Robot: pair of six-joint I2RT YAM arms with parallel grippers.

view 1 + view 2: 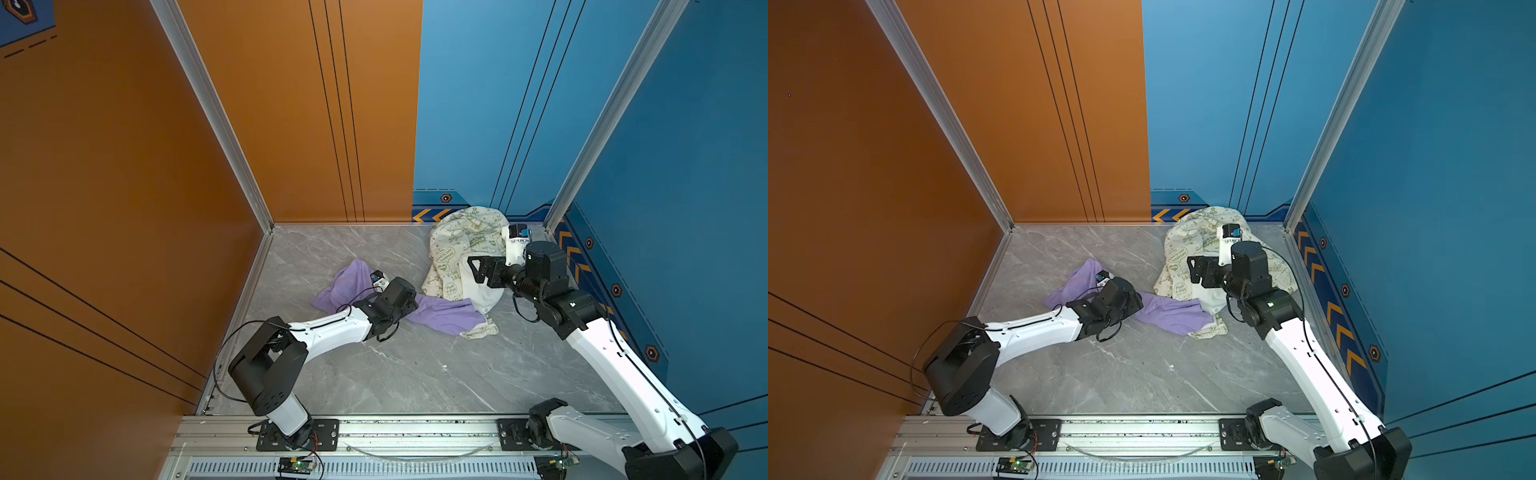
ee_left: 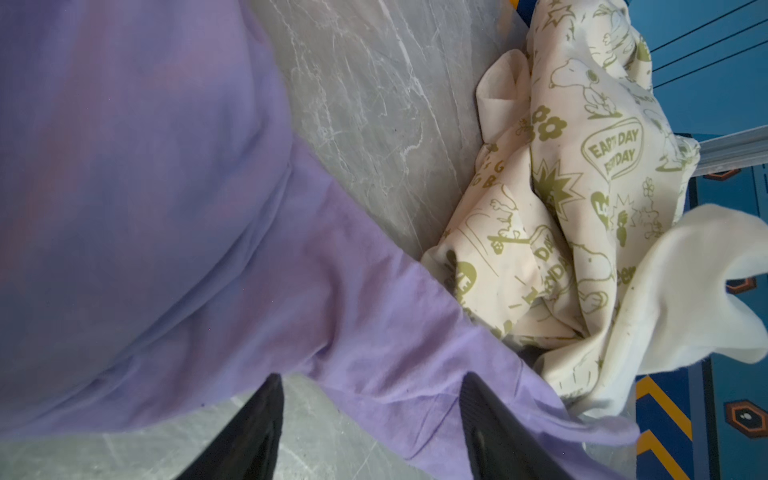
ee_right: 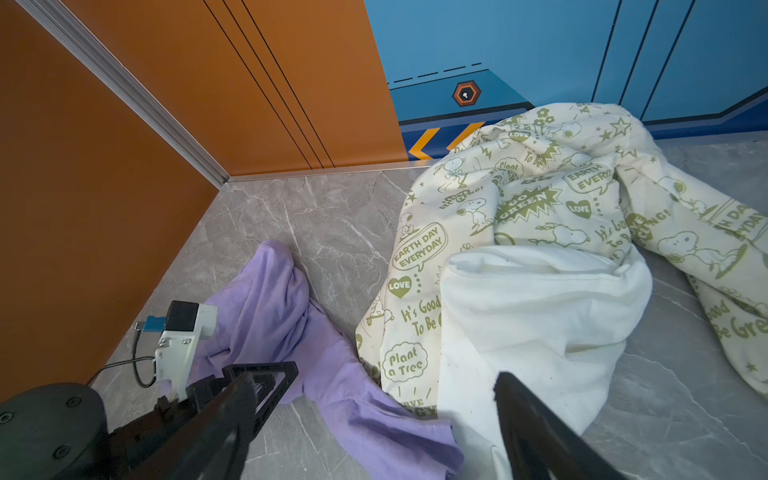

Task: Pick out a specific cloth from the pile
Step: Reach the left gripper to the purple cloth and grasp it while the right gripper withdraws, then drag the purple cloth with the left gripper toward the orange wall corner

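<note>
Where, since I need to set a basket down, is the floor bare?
Widest bare floor: near, between the left arm and right arm, ahead of the rail. Also the far-left corner by the orange wall. Crowded: the pile fills the far-right corner, the lavender cloth trails from it across the middle.

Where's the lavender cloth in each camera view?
Top view: lavender cloth mid-floor, under the left arm.
Top view: lavender cloth, same spot.
Left wrist: lavender cloth fills much of the frame.
Right wrist: lavender cloth beside the cream printed cloth.
Shared landmark: that cloth's Earth Day print.
</note>
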